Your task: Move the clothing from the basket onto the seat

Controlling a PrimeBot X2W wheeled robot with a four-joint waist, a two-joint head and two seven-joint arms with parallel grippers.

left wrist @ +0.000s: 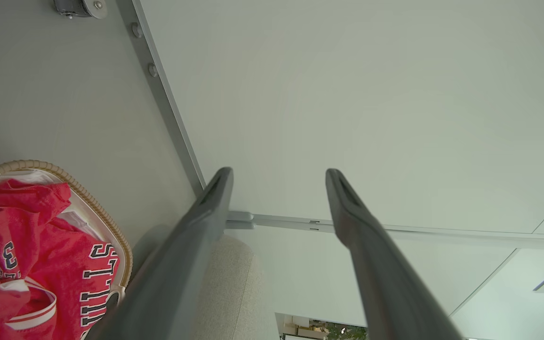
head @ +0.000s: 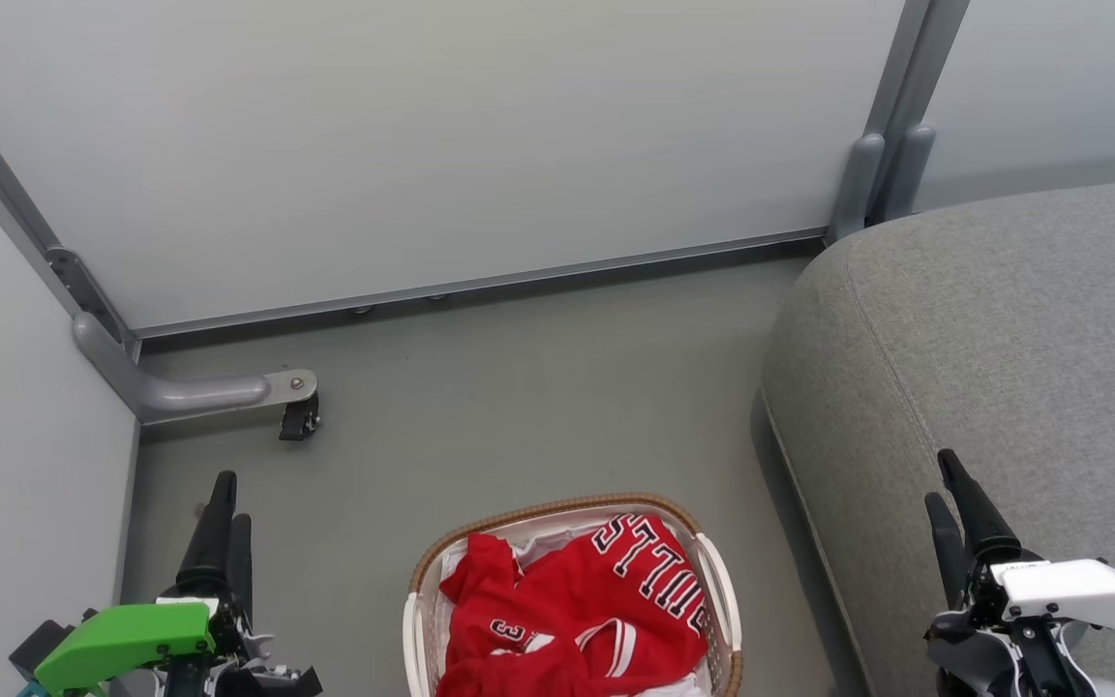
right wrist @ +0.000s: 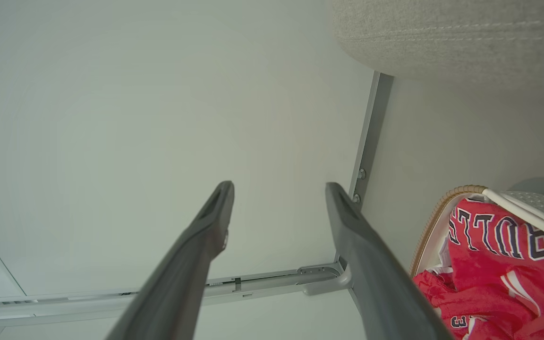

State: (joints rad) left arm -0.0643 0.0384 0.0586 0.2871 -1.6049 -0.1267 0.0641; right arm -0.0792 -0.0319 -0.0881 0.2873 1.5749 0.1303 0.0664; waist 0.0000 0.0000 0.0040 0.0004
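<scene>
While I am facing the corner, the seat (head: 983, 319) is taking up my right side. The basket (head: 557, 505) is standing on the floor (head: 519, 387) near it, between my arms. The clothing (head: 577, 600) is lying heaped inside the basket, "BULLS" lettering upward. My left gripper (head: 232, 496) and right gripper (head: 938, 476) are hanging with fingers spread, grasping nothing.

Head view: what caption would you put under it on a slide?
Red clothing heaped in the basket, grey seat to its right, left gripper and right gripper open and empty.
</scene>
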